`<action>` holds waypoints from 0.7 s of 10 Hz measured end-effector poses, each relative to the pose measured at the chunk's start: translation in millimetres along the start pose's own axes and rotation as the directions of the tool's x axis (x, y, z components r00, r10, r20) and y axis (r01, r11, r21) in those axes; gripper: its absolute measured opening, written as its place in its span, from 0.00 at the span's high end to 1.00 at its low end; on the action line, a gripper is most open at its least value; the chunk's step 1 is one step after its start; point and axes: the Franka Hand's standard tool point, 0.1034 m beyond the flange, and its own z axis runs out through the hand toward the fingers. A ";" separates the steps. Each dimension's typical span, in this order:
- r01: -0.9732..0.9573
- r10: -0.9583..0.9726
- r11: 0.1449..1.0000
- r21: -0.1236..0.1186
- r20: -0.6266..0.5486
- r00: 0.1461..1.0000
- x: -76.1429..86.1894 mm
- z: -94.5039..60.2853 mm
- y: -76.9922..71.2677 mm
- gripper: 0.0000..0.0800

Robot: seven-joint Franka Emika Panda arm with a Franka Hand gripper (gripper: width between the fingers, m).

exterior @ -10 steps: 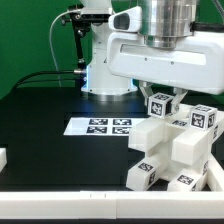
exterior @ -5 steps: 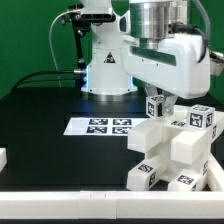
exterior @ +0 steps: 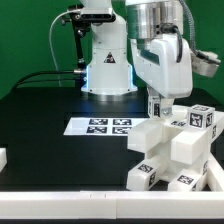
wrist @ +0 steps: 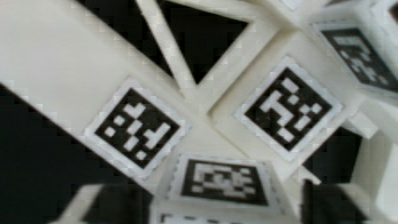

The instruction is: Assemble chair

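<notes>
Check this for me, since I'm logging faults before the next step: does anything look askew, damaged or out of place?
Nothing looks damaged. The white tagged chair parts sit fitted together at the exterior view's right, near the black table's front edge, under the arm. The marker board lies flat. The tool's condition cannot be judged.
</notes>
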 end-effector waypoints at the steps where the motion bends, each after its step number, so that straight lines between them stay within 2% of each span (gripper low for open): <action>1: 0.113 -0.113 0.994 -0.010 0.000 0.994 -1.8 0.2 1.3 0.30; 2: 0.283 -0.284 0.959 -0.026 -0.002 0.959 -3.1 -1.6 2.3 0.21; 3: 0.442 -0.442 0.897 -0.022 0.001 0.897 -2.2 -4.2 1.7 0.20; 7: 0.700 -0.700 0.714 -0.022 0.009 0.714 -1.3 -2.9 3.9 0.19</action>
